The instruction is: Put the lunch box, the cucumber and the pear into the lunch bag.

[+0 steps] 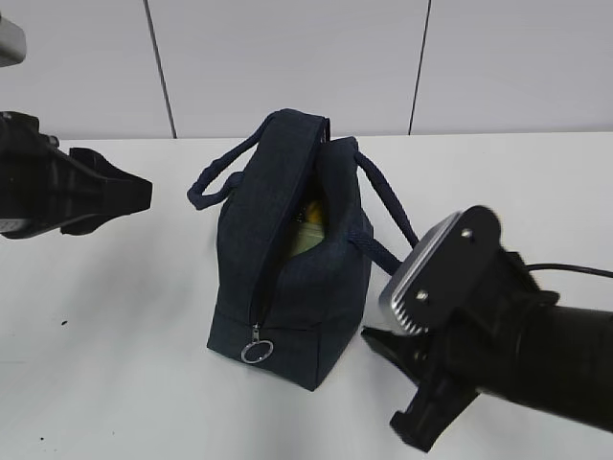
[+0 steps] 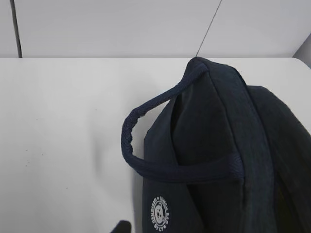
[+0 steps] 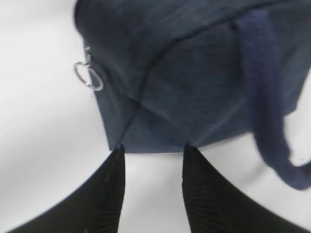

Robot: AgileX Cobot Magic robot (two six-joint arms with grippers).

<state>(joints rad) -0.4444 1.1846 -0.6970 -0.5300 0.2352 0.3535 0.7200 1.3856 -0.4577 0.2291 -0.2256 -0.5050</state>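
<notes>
The dark navy lunch bag [image 1: 287, 287] stands upright mid-table, its zipper open at the top, ring pull [image 1: 257, 352] low on the near end. Through the gap I see a pale green lid of the lunch box [image 1: 308, 241] and a bit of yellow, likely the pear [image 1: 311, 213]. The cucumber is hidden. My right gripper [image 1: 397, 388] is open and empty, its tips at the bag's bottom edge [image 3: 184, 73] in the right wrist view [image 3: 153, 148]. My left gripper [image 1: 144, 195] hovers left of the bag, apart from it; only one fingertip [image 2: 122, 227] shows, off centre.
The bag's two loop handles hang out to the left [image 1: 206, 187] and to the right [image 1: 383, 206]; the left one also shows in the left wrist view [image 2: 146, 111]. The white table [image 1: 115, 335] surrounds the bag; a white panelled wall [image 1: 287, 57] stands behind.
</notes>
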